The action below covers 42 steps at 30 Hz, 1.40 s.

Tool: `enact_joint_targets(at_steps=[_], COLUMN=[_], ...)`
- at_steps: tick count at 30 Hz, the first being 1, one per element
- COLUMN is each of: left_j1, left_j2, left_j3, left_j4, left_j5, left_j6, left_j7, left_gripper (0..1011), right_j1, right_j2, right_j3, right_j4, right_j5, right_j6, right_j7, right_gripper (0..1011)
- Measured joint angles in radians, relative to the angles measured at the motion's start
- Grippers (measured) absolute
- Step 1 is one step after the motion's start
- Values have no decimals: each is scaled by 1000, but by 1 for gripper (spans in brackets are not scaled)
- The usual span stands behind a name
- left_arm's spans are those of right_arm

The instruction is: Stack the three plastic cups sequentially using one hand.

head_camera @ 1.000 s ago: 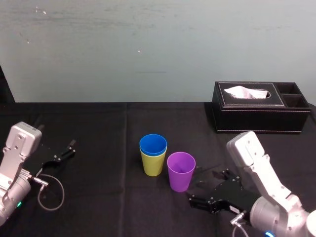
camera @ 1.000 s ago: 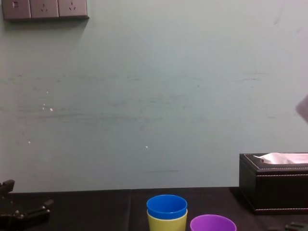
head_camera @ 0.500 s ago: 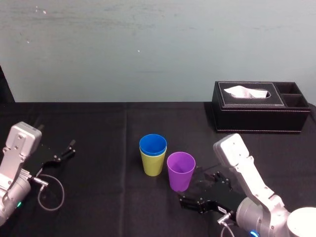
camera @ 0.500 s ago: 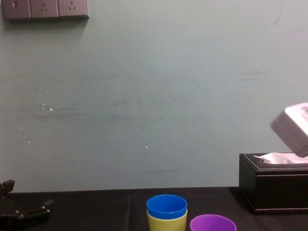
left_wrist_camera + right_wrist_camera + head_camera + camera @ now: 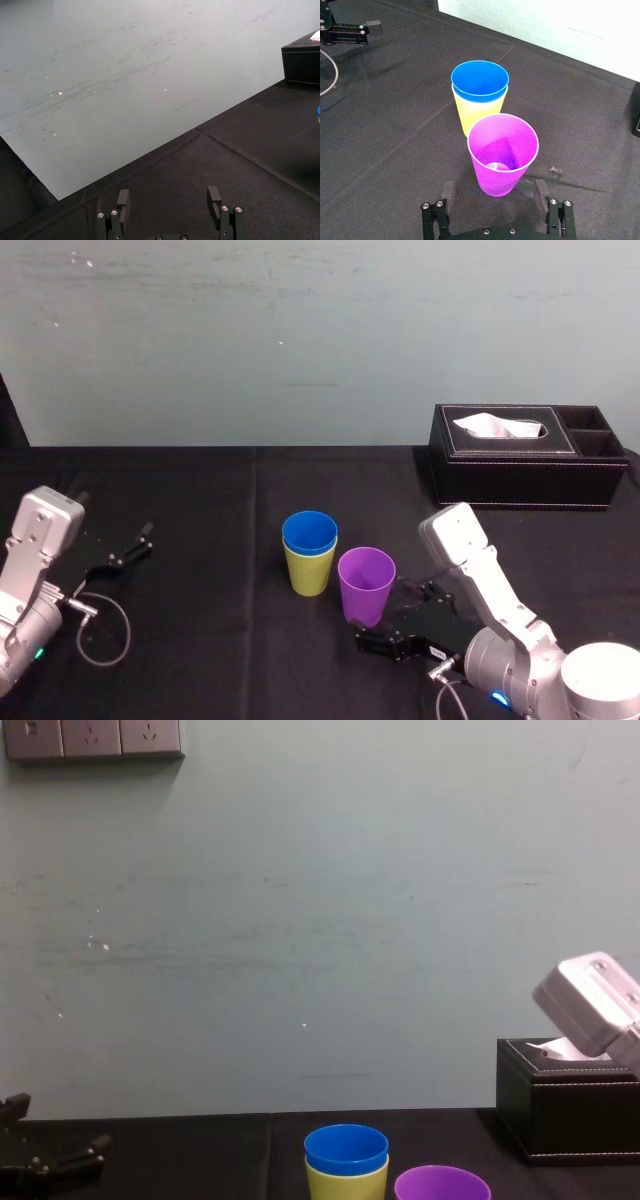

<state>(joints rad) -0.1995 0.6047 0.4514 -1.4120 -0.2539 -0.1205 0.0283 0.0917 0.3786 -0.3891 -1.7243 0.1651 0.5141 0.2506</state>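
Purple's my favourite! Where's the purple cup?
The purple cup stands mid-table in the head view, just right of the blue cup nested in the yellow-green cup, with the open right gripper close by.

Pale grey arms (image 5: 480, 562), black jaws

Black-clothed table (image 5: 200, 495): yellow-green cup (image 5: 309, 577) centre, purple cup (image 5: 365, 592) just beside it, tissue box (image 5: 525, 478) rear right.

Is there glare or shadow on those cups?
Right wrist view: light glows through the purple cup, a pale shine on its inner bottom, the open right claw near it. Head view: the cups cast little shadow on the cloth; left claw parked at left. Chest view: evenly lit wall.
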Motion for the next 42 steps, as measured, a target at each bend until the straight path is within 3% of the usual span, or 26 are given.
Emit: enact_joint_targets(at_steps=[18,42], left_j1=[0,0], left_j2=[0,0], left_j3=[0,0], left_j4=[0,0], left_j5=[0,0], left_j6=[0,0], left_j7=[0,0], left_gripper=[1000,1000], right_j1=[14,25], right_j2=[-54,-124], right_j3=[12,42], right_j4=[49,81], right_j5=[-44,-83], right_j6=[-13,15], right_j7=[10,26], right_gripper=[1000,1000])
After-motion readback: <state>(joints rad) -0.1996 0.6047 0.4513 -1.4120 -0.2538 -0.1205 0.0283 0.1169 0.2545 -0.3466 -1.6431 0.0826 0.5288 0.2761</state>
